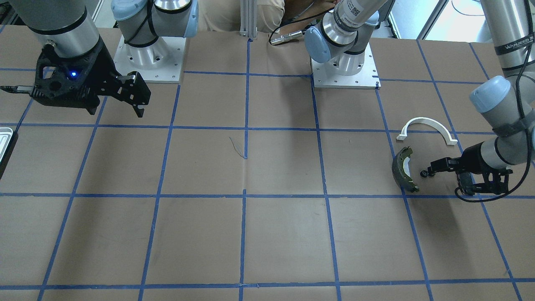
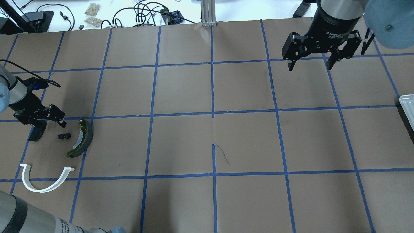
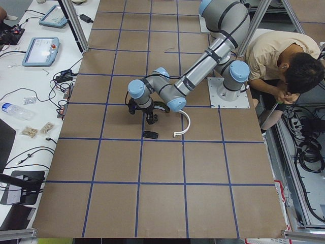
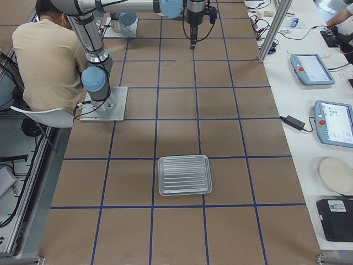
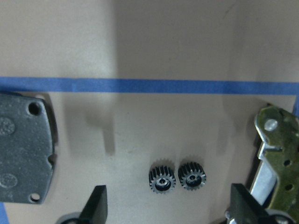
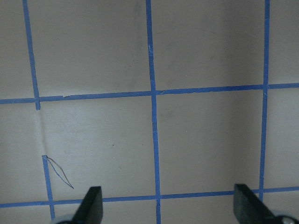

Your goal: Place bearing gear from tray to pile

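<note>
Two small black bearing gears (image 5: 162, 178) lie side by side on the paper, between the olive-and-black brake shoe (image 5: 275, 154) and the flat black brake pad (image 5: 23, 147). They also show in the overhead view (image 2: 64, 136). My left gripper (image 5: 170, 207) is open and empty just above them, its fingers apart on either side. The white half-ring arch (image 2: 45, 181) lies nearby. The silvery tray (image 4: 185, 175) holds nothing that I can see. My right gripper (image 2: 310, 66) is open and empty, high over the far side of the table.
Brown paper with a blue tape grid covers the table (image 2: 213, 142). A person in a beige shirt (image 4: 47, 55) sits behind the robot bases. Cables and tablets lie on the white bench (image 4: 320, 83) past the table's far edge.
</note>
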`<action>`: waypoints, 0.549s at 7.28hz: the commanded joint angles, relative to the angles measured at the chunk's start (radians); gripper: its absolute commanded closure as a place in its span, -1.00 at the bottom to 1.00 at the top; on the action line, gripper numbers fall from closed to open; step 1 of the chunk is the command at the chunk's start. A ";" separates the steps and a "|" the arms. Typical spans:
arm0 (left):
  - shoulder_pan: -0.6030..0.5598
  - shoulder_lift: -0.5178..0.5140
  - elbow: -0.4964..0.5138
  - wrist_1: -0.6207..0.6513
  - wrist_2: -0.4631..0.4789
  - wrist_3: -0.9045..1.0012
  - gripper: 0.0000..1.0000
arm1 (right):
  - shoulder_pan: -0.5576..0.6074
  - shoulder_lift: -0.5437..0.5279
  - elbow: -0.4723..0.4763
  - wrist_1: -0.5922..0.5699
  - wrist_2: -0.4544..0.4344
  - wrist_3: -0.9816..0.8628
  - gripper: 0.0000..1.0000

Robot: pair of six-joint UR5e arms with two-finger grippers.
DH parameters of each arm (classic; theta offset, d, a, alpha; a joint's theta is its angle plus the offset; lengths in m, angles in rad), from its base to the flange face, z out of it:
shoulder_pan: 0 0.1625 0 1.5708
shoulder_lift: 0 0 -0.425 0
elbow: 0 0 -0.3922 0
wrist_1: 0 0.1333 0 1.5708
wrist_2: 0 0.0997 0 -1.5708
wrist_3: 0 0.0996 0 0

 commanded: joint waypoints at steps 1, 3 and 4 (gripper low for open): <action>-0.083 0.068 0.175 -0.221 0.006 -0.037 -1.00 | -0.001 0.002 0.000 -0.005 0.000 0.000 -1.00; -0.183 0.111 0.349 -0.433 0.001 -0.166 -1.00 | -0.001 0.002 0.000 -0.008 0.000 -0.002 -1.00; -0.231 0.123 0.378 -0.429 -0.014 -0.169 -1.00 | -0.002 0.002 0.000 -0.008 -0.002 -0.005 -1.00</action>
